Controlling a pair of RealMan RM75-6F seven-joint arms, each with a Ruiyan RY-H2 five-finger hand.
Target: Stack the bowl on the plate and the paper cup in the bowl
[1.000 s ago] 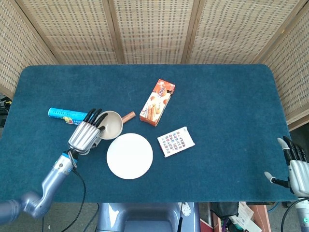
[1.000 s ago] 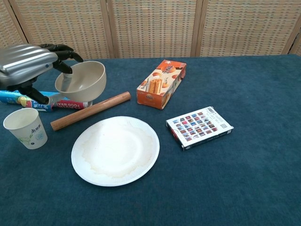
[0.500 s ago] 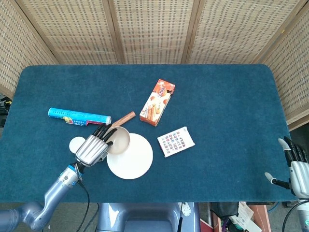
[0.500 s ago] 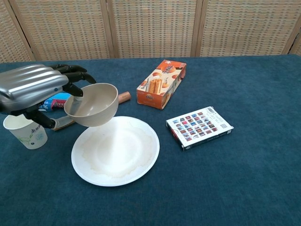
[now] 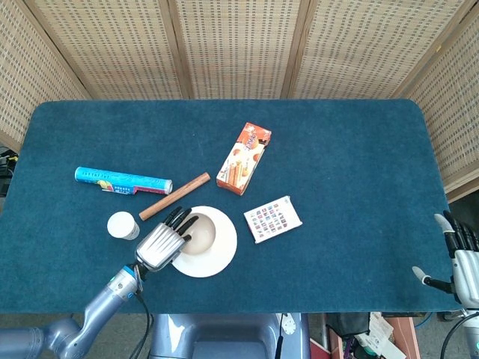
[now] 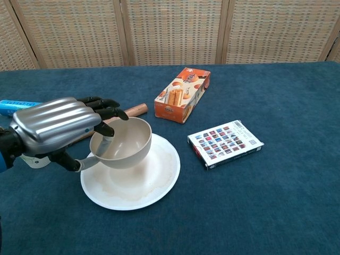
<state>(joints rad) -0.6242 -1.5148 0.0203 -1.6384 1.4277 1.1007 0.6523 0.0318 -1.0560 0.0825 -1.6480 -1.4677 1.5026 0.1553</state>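
Chest view shows the left hand (image 6: pixel 56 127) at the left of the frame gripping the beige bowl (image 6: pixel 125 143) by its near-left rim, dark fingers (image 6: pixel 109 112) hooked over the edge into the bowl and the thumb beneath it. The bowl sits over the left half of the white plate (image 6: pixel 159 175), tilted slightly; whether its base is already touching the plate or just above it cannot be told from this angle. In the head view the same bowl (image 5: pixel 200 232) appears inside the plate's (image 5: pixel 223 241) outline, low and left of centre in the frame, with the left hand (image 5: pixel 161 245) reaching in from the lower left. The paper cup (image 5: pixel 122 225) stands upright to the left of the plate, apart from it; in the chest view it is mostly hidden behind the hand. A wooden stick (image 5: pixel 175 196) lies diagonally above the plate, with a blue tube (image 5: pixel 122 180) further left. An orange snack box (image 6: pixel 182 94) lies above the plate and a card box (image 6: pixel 225 143) to the right of it. The right hand (image 5: pixel 462 262) shows at the lower right edge of the head view, off the table, fingers extended and apart, holding nothing.
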